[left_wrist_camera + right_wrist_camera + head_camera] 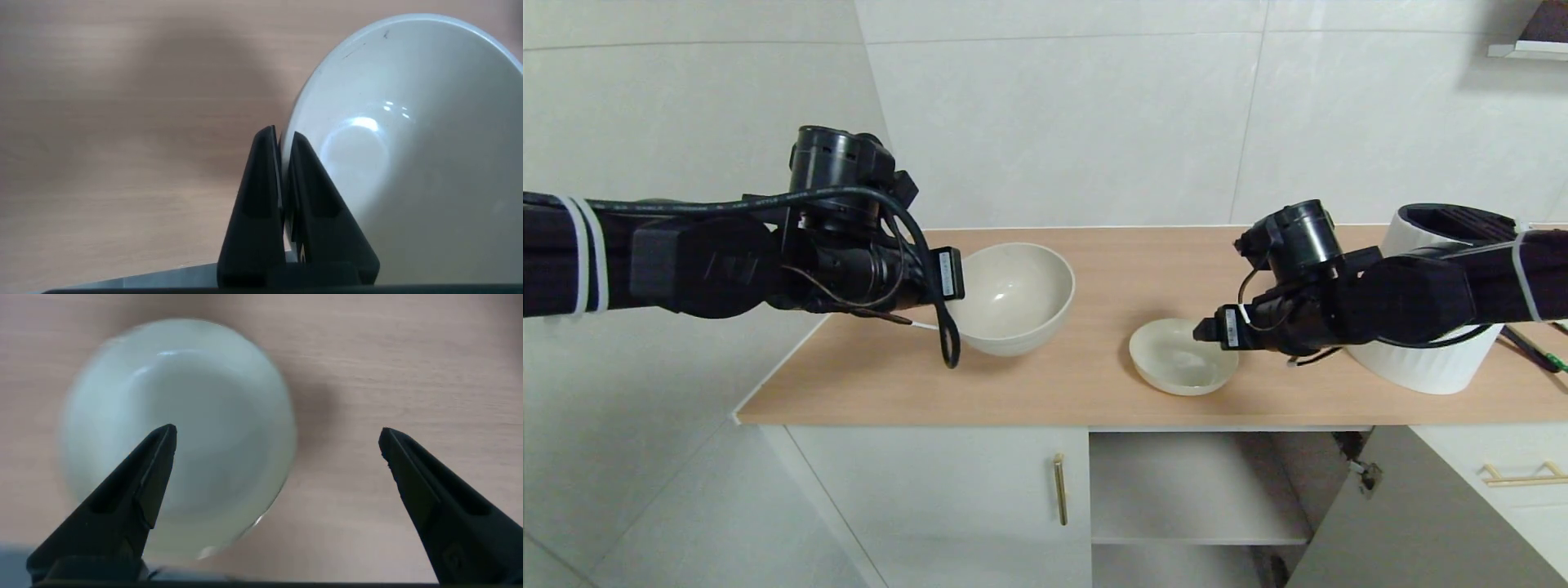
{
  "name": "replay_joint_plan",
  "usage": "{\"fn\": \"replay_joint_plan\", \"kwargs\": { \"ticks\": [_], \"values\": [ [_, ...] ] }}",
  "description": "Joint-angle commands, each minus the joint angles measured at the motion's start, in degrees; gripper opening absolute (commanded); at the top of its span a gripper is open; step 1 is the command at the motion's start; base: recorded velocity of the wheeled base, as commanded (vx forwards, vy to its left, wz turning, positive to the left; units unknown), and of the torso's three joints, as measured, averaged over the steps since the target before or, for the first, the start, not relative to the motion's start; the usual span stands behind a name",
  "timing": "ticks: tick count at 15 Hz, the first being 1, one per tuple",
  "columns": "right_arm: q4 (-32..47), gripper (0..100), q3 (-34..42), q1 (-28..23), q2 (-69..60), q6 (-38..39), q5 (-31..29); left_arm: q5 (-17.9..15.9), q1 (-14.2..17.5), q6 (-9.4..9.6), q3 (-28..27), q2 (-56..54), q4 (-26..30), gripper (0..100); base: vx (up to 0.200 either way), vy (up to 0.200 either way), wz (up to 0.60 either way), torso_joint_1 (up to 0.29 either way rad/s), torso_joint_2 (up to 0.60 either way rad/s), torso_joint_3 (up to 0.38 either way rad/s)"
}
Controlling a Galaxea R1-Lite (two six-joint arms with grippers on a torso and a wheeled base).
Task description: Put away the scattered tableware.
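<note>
Bowls: two stood on the counter [1111, 269]. By the head view's clock, the big bowl [1013, 298] sat at 10 o'clock from the small bowl [1176, 363], well apart.
Big bowl [409, 163]: it was tilted, not level, with its low side at or near the counter.
Left gripper [964, 286]: its fingers were pinched almost together on the big bowl's rim, at the bowl's 9 o'clock edge [283, 155].
Right gripper [1205, 331]: it was spread wide, held nothing and hung over the small bowl [180, 433]. One finger was above the bowl's inside, the other past the rim over bare wood [276, 434].
Handling: both bowls looked stiff, glossy and breakable, so probably slippery. The big one was likely heavier and might twist in a rim pinch. The small one seemed best taken at the rim, one finger inside and one outside.
Count: two bowls, two grippers, one pot.
Pot [1421, 363]: white and ribbed, it stood at 3 o'clock from the small bowl.
Shelf [1192, 482]: it sat below the counter, at 6 o'clock.
</note>
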Motion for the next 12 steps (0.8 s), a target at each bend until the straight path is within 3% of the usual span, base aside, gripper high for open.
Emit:
{"fn": "replay_joint_plan", "kwargs": {
  "ticks": [1, 6, 7, 12],
  "values": [
    [0.04, 100, -0.8, -0.68, 3.13, 0.02, -0.02, 0.02, 0.01, -0.03, 0.06, -0.87, -0.09, 0, 0.0, 0.0, 0.0, 0.0, 0.0, 0.0],
    [-0.14, 100, -1.32, -1.3, 4.62, 0.11, 0.42, 0.1, 0.01, -0.03, 0.06, -1.05, -0.09, 0, 0.0, 0.0, 0.0, 0.0, 0.0, 0.0],
    [-0.22, 0, -1.41, -1.3, 4.8, 0.11, 0.42, 0.1, 0.01, -0.03, 0.06, -1.05, -0.09, 0, 0.0, 0.0, 0.0, 0.0, 0.0, 0.0],
    [-0.31, 0, -1.85, -1.3, 6.03, 0.37, 2.18, 0.1, 0.01, -0.03, 0.06, -1.14, -0.09, 0, 0.0, 0.0, 0.0, 0.0, 0.0, 0.0]
  ]
}}
